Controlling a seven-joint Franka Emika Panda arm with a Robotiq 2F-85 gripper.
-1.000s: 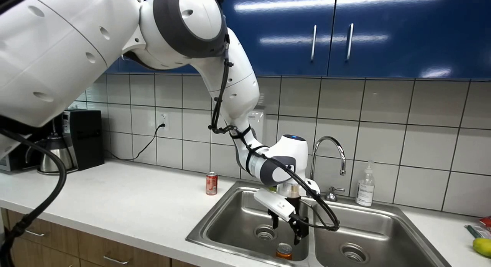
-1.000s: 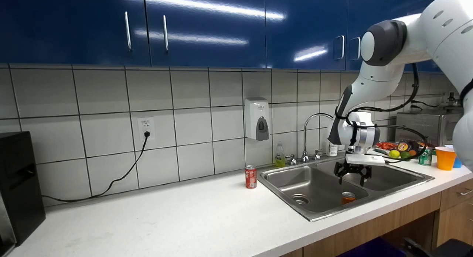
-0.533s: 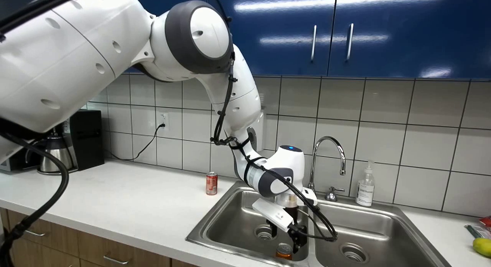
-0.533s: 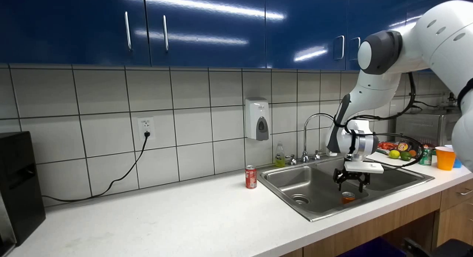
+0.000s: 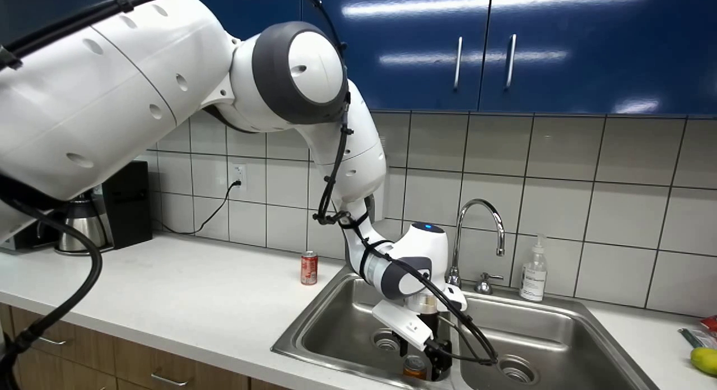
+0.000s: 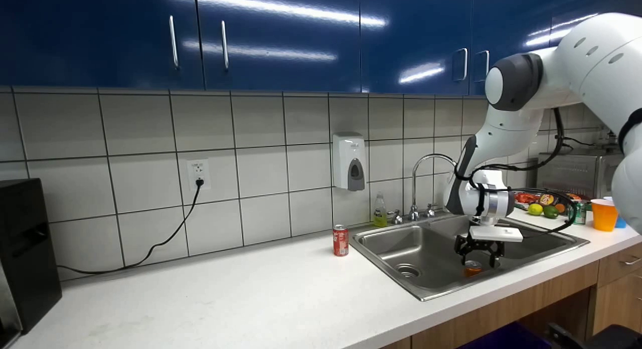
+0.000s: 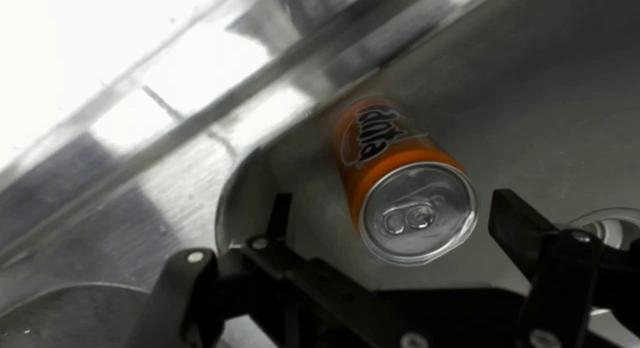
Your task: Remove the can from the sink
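An orange Fanta can point(image 7: 400, 180) is seen standing upright in the left basin point(image 5: 336, 334) of a double stainless steel sink point(image 5: 287, 343), towards that basin's near right corner. The robot's hand point(image 7: 394, 202) is now held lower than a second ago, close to the can; its fingers point(image 7: 515, 228) are spread and nothing is gripped. In the wrist view, the silver lid point(image 7: 419, 213) is framed between them. A grasp is probably being lined up, with removal not yet begun.
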